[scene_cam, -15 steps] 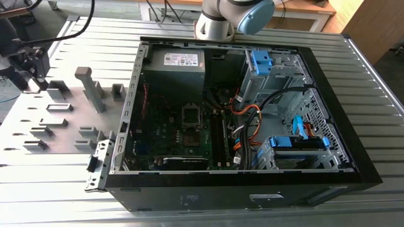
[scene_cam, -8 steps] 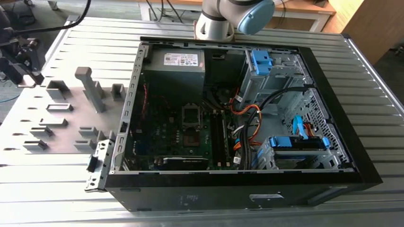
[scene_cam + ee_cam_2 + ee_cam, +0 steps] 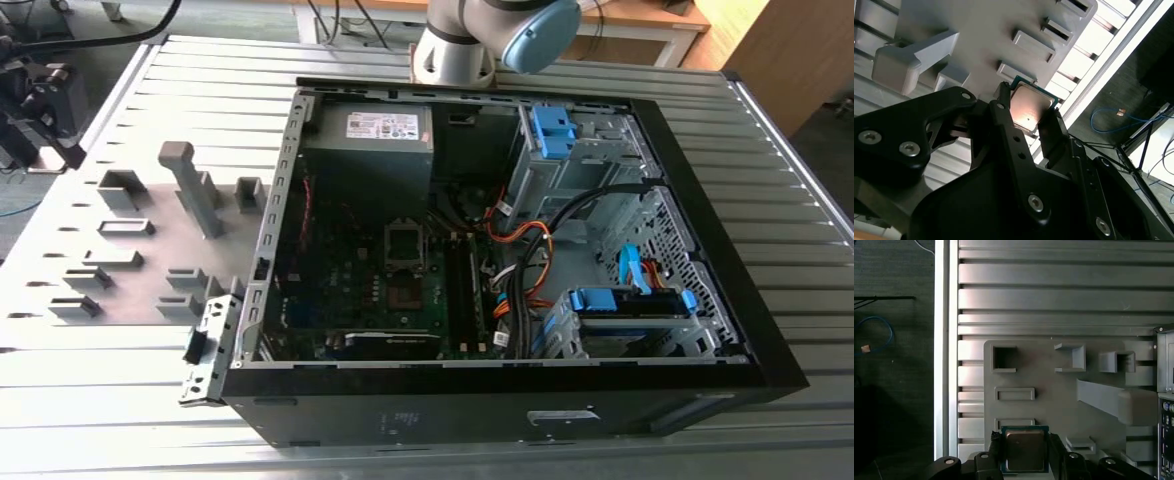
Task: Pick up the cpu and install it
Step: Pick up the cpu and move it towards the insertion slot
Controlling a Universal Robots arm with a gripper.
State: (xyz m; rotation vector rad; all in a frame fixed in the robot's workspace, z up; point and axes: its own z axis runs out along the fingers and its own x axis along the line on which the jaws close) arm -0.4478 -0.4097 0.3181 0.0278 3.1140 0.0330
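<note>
My gripper has its two black fingers closed against opposite edges of the cpu. In both wrist views I see the chip's silver lid, held over the grey holder plate near the slatted table's edge. In the exterior view, the open computer case sits beside that plate.

Small flat square cpu, plain silver-grey metal top with a thin green edge around it; in the second wrist view, warm light on the metal and one tiny dark dot. Clamped on two opposite sides by the black gripper, top face showing in both wrist views. Poised over the grey holder plate, near its slotted frames.
</note>
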